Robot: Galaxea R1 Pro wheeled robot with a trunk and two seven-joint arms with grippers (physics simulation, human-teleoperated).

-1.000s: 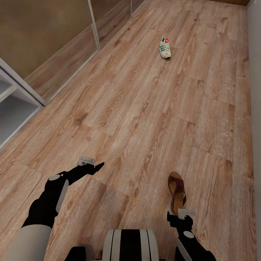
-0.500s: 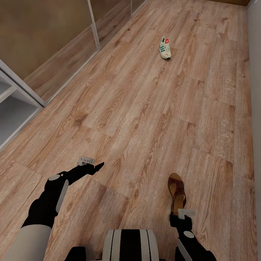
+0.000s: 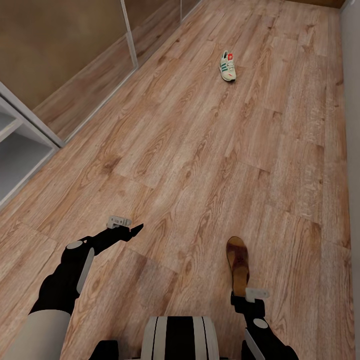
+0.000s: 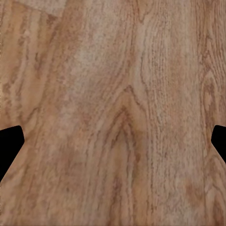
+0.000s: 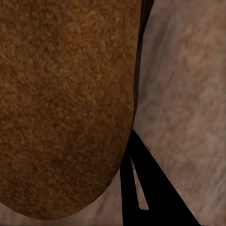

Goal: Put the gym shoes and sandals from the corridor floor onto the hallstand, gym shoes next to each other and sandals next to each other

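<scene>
One brown sandal [image 3: 237, 262] is lying footbed up close in front of me on the corridor floor [image 3: 200, 150]. My right gripper [image 3: 245, 292] is shut on its heel end. The right wrist view has the sandal's brown surface [image 5: 66, 103] pressed against a dark finger [image 5: 141, 183]. One white gym shoe [image 3: 227, 65] with green stripes lies far ahead on the planks. My left gripper [image 3: 134, 230] hovers open over bare floor, its fingertips far apart at the picture's edges in the left wrist view [image 4: 113, 141]. The pale hallstand [image 3: 30, 137] stands at the left edge.
Glass wall panels with a pale frame [image 3: 129, 35] run along the left side beyond the hallstand. A light wall [image 3: 352, 100] borders the corridor on the right. Wide wood flooring stretches between me and the gym shoe.
The sandal is still footbed up, but has turned and shifted slightly left in the right gripper's hold. The left arm and the gym shoe have not moved.
</scene>
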